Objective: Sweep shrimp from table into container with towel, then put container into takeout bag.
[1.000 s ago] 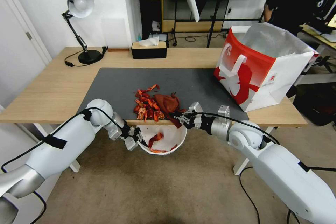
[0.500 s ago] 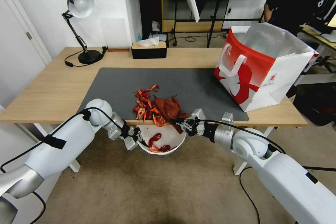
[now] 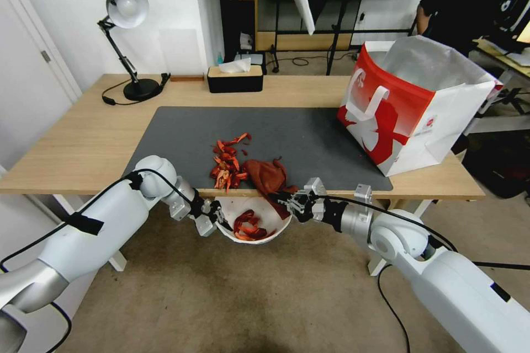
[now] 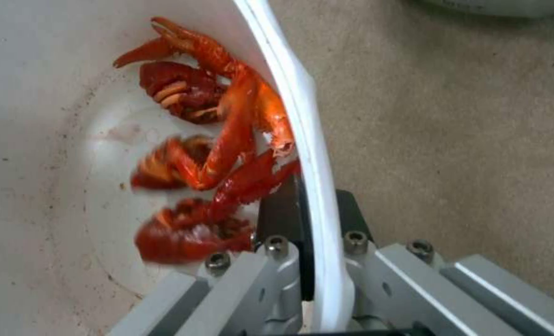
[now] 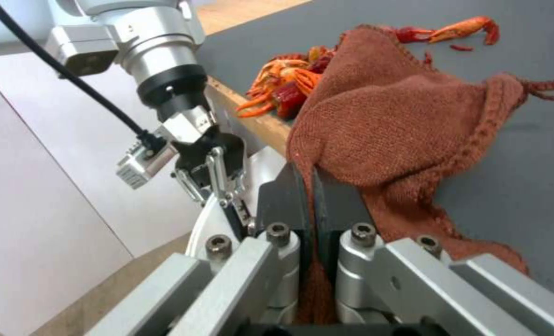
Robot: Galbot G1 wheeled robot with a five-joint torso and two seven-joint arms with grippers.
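Head view: sweeping step underway. Left pincer (image 3: 216, 219) clamped on container (image 3: 279, 228) rim below table (image 3: 83, 143) edge; right pincer (image 3: 287, 198) pinching towel (image 3: 268, 174) beside remaining shrimp (image 3: 226, 168). Next, probably: another drag toward the edge.

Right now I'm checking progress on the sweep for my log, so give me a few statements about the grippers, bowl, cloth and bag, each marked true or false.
1. The left gripper pinches the rim of the container, held below the table edge. True.
2. The right gripper is open and clear of the towel. False: it is shut on the towel.
3. All the shrimp are in the container. False: a pile remains on the mat; some lie in the container.
4. The takeout bag stands on the table to the robot's right. True.
5. The container sits inside the takeout bag. False: the left gripper holds it at the table edge.
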